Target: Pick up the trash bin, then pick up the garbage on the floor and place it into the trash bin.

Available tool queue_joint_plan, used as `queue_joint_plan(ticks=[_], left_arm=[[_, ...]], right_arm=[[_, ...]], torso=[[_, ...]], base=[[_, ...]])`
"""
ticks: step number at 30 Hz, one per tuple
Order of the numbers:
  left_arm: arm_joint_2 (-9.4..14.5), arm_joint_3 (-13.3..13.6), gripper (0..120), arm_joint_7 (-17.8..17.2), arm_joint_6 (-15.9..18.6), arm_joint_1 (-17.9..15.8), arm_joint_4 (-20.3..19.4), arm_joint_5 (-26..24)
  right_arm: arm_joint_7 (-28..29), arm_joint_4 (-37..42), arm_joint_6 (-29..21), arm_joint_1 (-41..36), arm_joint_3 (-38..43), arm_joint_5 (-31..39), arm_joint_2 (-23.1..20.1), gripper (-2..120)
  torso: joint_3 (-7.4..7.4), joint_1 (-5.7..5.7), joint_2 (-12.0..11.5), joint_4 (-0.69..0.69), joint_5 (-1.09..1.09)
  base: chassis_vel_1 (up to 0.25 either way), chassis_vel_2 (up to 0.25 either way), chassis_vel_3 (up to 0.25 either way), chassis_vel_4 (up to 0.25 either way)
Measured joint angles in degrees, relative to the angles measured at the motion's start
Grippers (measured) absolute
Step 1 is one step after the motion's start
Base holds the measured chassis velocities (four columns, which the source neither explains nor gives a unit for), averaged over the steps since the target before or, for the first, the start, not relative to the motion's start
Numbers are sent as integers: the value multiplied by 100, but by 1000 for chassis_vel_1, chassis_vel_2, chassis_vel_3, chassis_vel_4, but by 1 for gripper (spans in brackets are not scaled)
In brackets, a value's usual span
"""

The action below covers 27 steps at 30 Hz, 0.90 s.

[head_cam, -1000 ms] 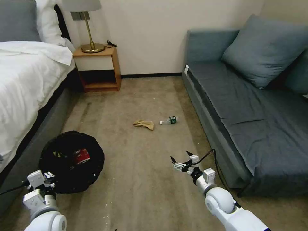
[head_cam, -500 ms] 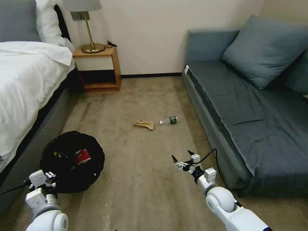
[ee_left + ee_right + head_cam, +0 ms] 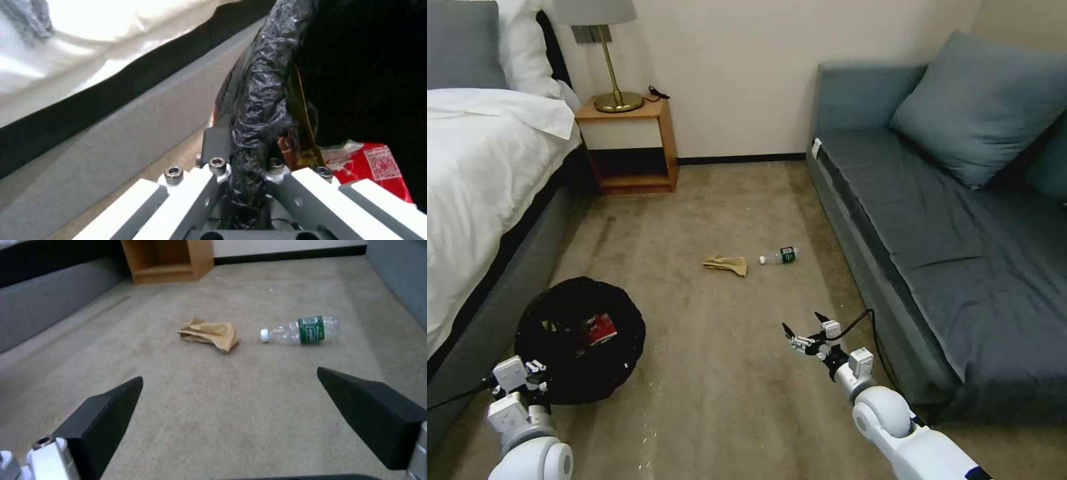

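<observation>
The left end effector (image 3: 242,173) pinches the bag-covered rim of the trash bin (image 3: 580,337), which sits low beside the bed (image 3: 480,173); a red-and-white wrapper (image 3: 597,329) lies inside. The right end effector (image 3: 804,331) hovers spread wide above the carpet (image 3: 714,387). Ahead lie a crumpled tan paper (image 3: 209,334), likely light and soft, graspable anywhere, and a clear green-labelled bottle (image 3: 302,330) on its side, probably light, smooth and prone to roll; across its middle seems best.

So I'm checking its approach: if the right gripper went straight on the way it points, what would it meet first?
Probably bare carpet. The open right gripper aims forward and down between the tan crumpled paper and the clear bottle, though depth is hard to judge.
</observation>
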Motion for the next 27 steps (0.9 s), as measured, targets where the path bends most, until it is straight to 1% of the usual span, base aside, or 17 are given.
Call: queue_joint_plan(ticks=[9,14,27], left_arm=[[-23,4,1,3,-20,-18,35,0],[-45,-37,1,4,-132,-9,100,-36],[-42,-76,1,4,-216,119,135,-53]], right_arm=[[-18,-32,0,50,-44,-27,-15,100],[-41,-56,2,80,-62,-39,-17,100],[-86,-89,45,38,-107,-173,25,100]], torso=[[0,0,0,0,0],[0,0,0,0,0],[0,0,0,0,0]], base=[[-60,59,64,-53],[-63,58,64,-62],[-74,76,64,-66]])
